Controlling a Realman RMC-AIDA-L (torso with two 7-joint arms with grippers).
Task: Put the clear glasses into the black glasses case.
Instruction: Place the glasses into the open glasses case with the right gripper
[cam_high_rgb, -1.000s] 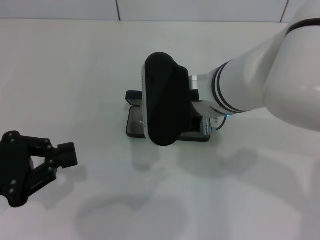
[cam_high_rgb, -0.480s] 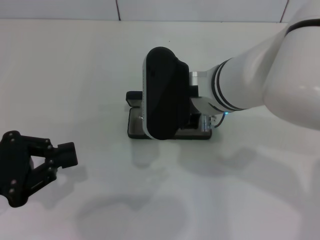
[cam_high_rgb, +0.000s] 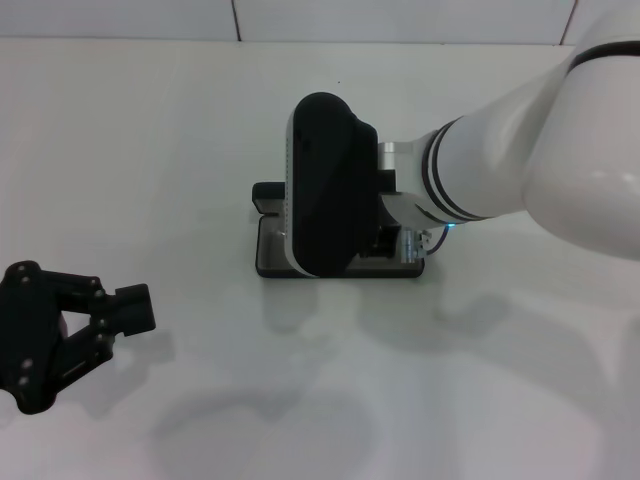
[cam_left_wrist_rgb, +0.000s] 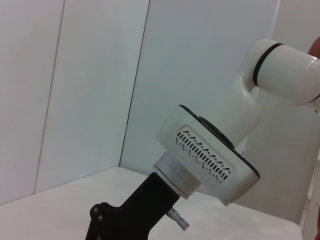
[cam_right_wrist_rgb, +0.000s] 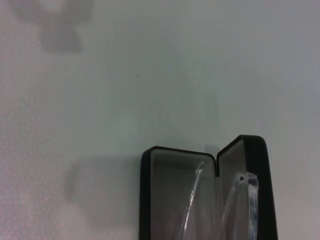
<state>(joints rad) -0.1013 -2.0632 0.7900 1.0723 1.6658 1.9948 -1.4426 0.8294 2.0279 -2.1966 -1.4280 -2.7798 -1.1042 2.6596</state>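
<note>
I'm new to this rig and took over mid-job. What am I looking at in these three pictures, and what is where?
It is a robot with two arms, seen by three cameras.

The head view looks down on a white table. The right arm reaches in from the right; its wrist housing hangs over the open black case and hides most of it, along with the right gripper. The left gripper is parked near the table's front left, apart from everything.

The right wrist view looks down at the case: it is open, grey inside, and the clear glasses show against the lining. Whether the gripper holds them cannot be seen.

The left wrist view looks across at the right arm's white housing with walls behind; it shows neither case nor glasses.
</note>
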